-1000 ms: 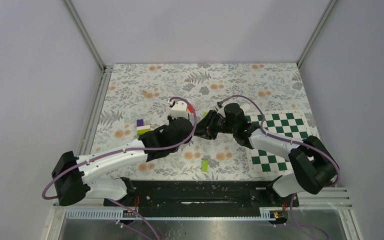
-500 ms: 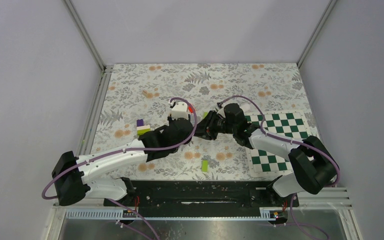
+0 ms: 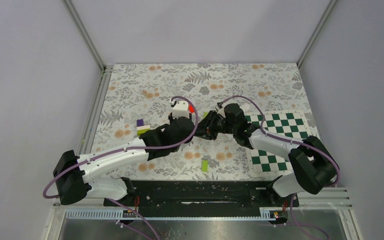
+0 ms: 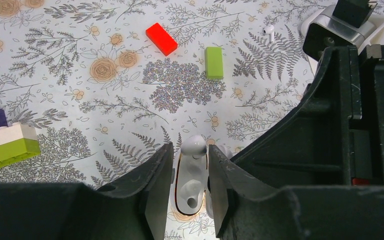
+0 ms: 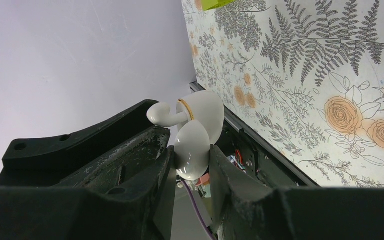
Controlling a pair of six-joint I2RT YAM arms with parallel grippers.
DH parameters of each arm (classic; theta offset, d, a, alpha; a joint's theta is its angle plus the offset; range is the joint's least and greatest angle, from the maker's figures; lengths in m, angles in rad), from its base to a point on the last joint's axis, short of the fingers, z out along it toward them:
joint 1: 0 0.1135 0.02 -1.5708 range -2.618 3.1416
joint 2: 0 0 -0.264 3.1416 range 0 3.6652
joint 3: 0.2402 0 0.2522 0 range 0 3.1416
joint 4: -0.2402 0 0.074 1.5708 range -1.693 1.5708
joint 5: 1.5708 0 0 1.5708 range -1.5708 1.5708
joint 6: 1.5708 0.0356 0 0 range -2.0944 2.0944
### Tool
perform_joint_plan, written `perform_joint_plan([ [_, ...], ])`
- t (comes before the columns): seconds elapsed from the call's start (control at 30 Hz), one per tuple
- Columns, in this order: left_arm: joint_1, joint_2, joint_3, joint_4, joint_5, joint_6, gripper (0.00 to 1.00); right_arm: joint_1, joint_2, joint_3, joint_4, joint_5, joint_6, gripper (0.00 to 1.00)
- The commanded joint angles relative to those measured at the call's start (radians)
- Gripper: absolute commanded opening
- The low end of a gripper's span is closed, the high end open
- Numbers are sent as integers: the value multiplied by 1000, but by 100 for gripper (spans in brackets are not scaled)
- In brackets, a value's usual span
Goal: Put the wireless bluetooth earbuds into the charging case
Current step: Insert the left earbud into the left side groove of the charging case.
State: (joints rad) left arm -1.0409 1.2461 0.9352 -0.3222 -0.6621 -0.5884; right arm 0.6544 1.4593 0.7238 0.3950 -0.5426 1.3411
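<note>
The white charging case (image 5: pixel 194 145) is held off the table with its lid open, and my right gripper (image 5: pixel 191 149) is shut on it. One of the earbuds (image 4: pixel 195 145) sits at the far end of the case's open tray (image 4: pixel 192 186), beside an empty socket. It sticks out of the case (image 5: pixel 159 112) in the right wrist view. My left gripper (image 4: pixel 190 148) straddles that earbud, open, with a slim gap at its left finger. A second earbud (image 4: pixel 268 32) lies on the floral mat. From above, both grippers meet at mid-table (image 3: pixel 202 131) and hide the case.
A red block (image 4: pixel 162 38) and a lime-green block (image 4: pixel 213 62) lie on the mat beyond the grippers. A purple, white and green block stack (image 4: pixel 5 142) stands to the left. Another green block (image 3: pixel 205 165) lies near the front edge, and a checkerboard (image 3: pixel 280 135) on the right.
My left gripper's jaws have widened off the earbud, which stays in the case. The left arm has barely moved. The right arm holds still.
</note>
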Motion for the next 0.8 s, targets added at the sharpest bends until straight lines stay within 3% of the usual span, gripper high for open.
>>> perform_joint_plan([
  [0.0, -10, 6, 39, 0, 27, -16, 33, 3, -33, 6, 89, 0, 7, 0],
  [0.3, -10, -3, 46, -25, 24, -31, 34, 3, -27, 8, 96, -2, 10, 0],
  [0.77, -10, -35, 91, -66, 49, 3, 46, 4, -28, -9, 100, 1, 6, 0],
])
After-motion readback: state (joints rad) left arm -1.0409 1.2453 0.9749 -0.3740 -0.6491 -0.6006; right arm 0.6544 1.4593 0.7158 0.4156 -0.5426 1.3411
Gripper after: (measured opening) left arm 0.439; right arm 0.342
